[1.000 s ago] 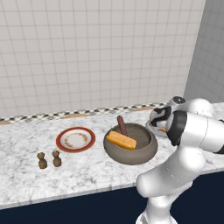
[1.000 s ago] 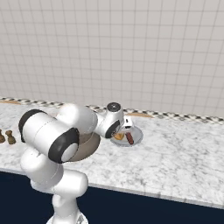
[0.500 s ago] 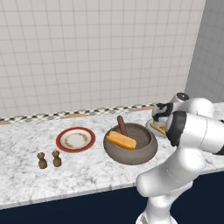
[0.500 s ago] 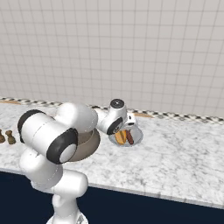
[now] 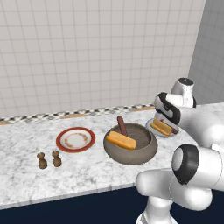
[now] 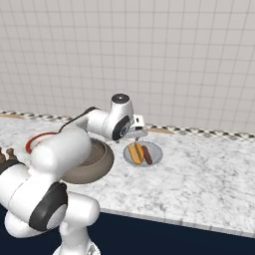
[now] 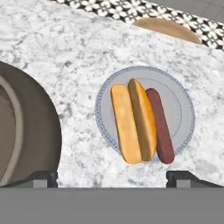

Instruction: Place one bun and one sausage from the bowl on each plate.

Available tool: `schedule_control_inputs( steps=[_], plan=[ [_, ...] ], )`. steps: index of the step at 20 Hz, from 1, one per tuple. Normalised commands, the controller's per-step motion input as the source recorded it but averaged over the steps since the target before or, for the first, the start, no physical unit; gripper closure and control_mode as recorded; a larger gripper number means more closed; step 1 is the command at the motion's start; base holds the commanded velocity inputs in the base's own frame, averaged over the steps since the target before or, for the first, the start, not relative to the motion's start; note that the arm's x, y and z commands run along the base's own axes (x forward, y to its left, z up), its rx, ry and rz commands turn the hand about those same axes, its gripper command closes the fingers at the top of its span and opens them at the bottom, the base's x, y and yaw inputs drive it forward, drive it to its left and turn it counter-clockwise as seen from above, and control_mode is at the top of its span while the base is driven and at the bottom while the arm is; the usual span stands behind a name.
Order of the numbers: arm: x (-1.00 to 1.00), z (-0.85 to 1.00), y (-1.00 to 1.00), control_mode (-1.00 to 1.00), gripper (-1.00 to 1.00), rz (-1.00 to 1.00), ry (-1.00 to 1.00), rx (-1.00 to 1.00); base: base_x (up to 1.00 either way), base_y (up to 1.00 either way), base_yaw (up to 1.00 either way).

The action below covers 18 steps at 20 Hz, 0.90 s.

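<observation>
Since the gripper point(image 5: 161, 119) now stands higher over the pale grey plate point(image 5: 150, 123) than it did a second ago, the left base view reads as a lift after a drop: a bun point(image 5: 159, 127) and a sausage point(image 5: 168, 126) lie on that plate, at three o'clock of the bowl point(image 5: 130, 143). In the bowl a second bun point(image 5: 122, 140) and a second sausage point(image 5: 121, 125) remain, and the red-rimmed plate point(image 5: 75, 139), at nine o'clock of the bowl, is bare. Two shakers point(image 5: 48, 159) stand near its seven o'clock.

In the right base view the gripper point(image 6: 137, 133) hangs just above the grey plate's point(image 6: 156, 153) eleven o'clock, over the food.

In the hand view the fingertips point(image 7: 41, 177) sit far apart with nothing between them; the bun point(image 7: 133, 123) lies touching the sausage point(image 7: 159, 125) on its three o'clock side.

One plate looks served; the red-rimmed one is next, I judge.
</observation>
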Motion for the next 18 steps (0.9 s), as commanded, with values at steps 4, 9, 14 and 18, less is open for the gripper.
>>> schedule_control_inputs(
  steps=[4, 9, 14, 18],
  plan=[
    [-0.77, 0.61, 1.00, -1.00, -1.00, 0.03, 0.26, 0.01, 0.00, 0.00, 0.00],
    [-0.73, 0.31, 1.00, -1.00, -1.00, 0.07, 0.23, 0.00, 0.00, 0.00, 0.00],
    [-0.53, 0.00, 1.00, -1.00, -1.00, 0.06, 0.03, 0.00, 0.00, 0.00, 0.00],
    [-0.03, 0.00, 0.88, -1.00, -1.00, 0.02, 0.00, 0.00, 0.00, 0.00, 0.00]
  ],
)
